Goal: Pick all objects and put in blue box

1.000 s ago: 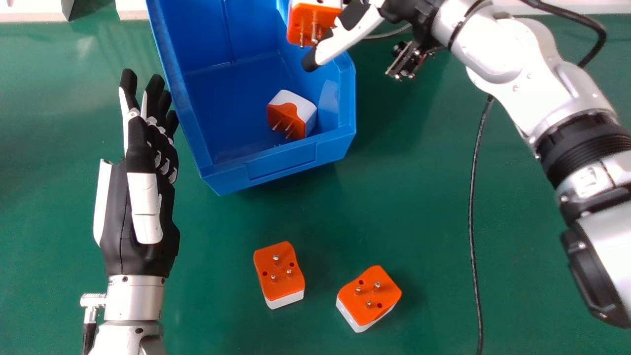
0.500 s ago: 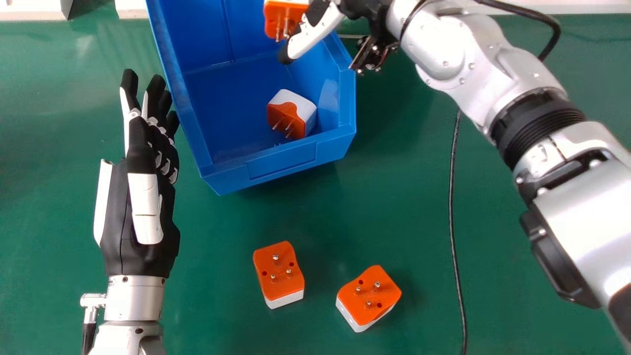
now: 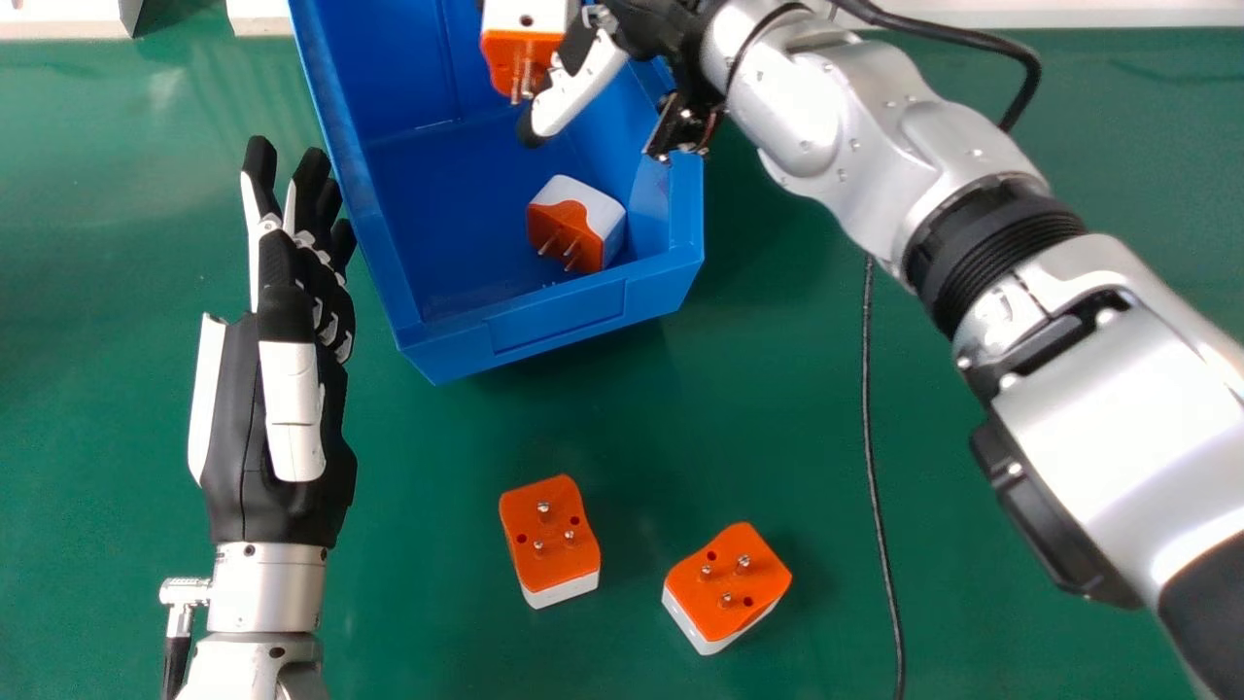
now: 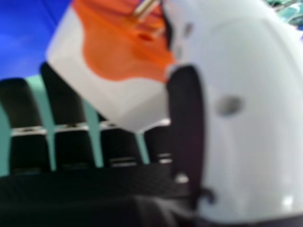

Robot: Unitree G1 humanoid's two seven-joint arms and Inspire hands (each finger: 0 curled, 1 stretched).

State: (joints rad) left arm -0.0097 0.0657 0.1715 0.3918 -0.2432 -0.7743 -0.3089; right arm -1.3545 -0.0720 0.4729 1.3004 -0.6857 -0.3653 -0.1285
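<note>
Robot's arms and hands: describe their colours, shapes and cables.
The left hand is black with white plates, on a round silver wrist with a metal connector and black cable. The right hand is black and white; the right arm has rounded silver shells, small screws and a ribbed black ring.

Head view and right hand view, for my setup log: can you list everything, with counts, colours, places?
Box: one, blue, on table
Adapters: four, orange and white; one in right hand, one inside box, two on table
Table: one, green, beneath
Cables: count unclear, black, right side
Edging: count unclear, white, far side
Left hand: one, black and white, left of box
Right hand: one, black and white, over box
Arms: two, silver, bottom left and right side
</note>
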